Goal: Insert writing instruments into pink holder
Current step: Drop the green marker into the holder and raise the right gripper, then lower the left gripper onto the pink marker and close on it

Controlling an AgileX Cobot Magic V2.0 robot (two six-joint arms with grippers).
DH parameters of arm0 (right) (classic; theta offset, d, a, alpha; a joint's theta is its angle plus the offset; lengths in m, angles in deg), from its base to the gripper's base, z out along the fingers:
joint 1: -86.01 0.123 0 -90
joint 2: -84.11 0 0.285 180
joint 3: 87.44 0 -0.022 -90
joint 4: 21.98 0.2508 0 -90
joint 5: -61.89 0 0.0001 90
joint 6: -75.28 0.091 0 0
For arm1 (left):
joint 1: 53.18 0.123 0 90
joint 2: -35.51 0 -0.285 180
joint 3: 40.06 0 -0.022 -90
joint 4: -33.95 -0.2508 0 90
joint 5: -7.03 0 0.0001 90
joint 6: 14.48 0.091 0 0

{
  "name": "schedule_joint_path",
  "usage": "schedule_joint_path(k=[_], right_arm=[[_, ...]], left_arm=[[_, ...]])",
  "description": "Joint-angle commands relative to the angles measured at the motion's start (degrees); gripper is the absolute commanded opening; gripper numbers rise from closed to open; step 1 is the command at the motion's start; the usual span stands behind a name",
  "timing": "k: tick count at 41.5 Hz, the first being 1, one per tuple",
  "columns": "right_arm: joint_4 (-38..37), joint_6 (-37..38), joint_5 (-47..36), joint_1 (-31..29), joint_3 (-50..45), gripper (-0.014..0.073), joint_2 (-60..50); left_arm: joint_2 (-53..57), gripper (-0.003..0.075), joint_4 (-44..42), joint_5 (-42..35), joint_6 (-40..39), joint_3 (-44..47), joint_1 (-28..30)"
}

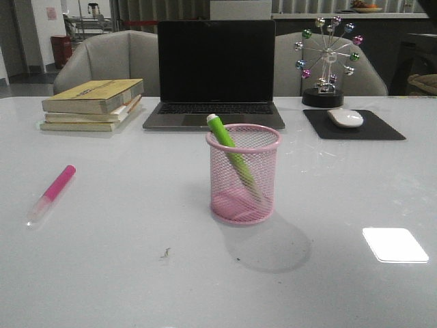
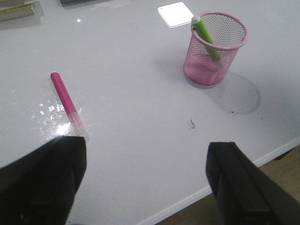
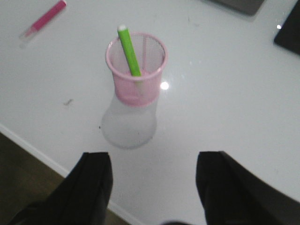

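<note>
The pink mesh holder (image 1: 244, 174) (image 2: 214, 48) (image 3: 136, 68) stands upright at the table's middle. Inside it leans the lime green marker (image 1: 229, 152) (image 2: 206, 36) (image 3: 129, 50), whitish end up and past the rim. The hot pink marker (image 1: 52, 192) (image 2: 66, 101) (image 3: 42, 19) lies flat on the table, left of the holder. My left gripper (image 2: 146, 154) hangs open over the table's near edge, one finger (image 2: 51, 173) close to the pink marker's translucent end. My right gripper (image 3: 153, 164) is open too, above the near edge in front of the holder. Only a bit of an arm shows in the front view.
At the back stand a laptop (image 1: 215, 75), a stack of books (image 1: 92, 104), and a mouse (image 1: 345, 117) on a black pad (image 1: 354, 125) beside a ferris-wheel ornament (image 1: 326, 65). A small dark speck (image 1: 164, 254) lies on the white table (image 1: 102, 273). The near table edge (image 2: 187, 199) shows below both grippers.
</note>
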Motion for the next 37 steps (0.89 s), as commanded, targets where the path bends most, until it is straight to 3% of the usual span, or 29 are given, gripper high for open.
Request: schedule_joint_path(k=[1, 26, 37], right_arm=[[-0.6, -0.6, 0.8, -0.3, 1.3, 0.0506, -2.4], [-0.4, -0.6, 3.5, -0.3, 1.2, 0.0506, -3.9], [-0.4, -0.6, 3.5, -0.3, 1.2, 0.0506, -3.9]], left_arm=[[-0.2, 0.0580, 0.6, -4.4, 0.0, -2.0, -0.4], [-1.2, 0.0580, 0.3, -7.8, -0.2, -2.3, -0.3], [-17.3, 0.0580, -6.0, 6.5, -0.9, -11.7, 7.2]])
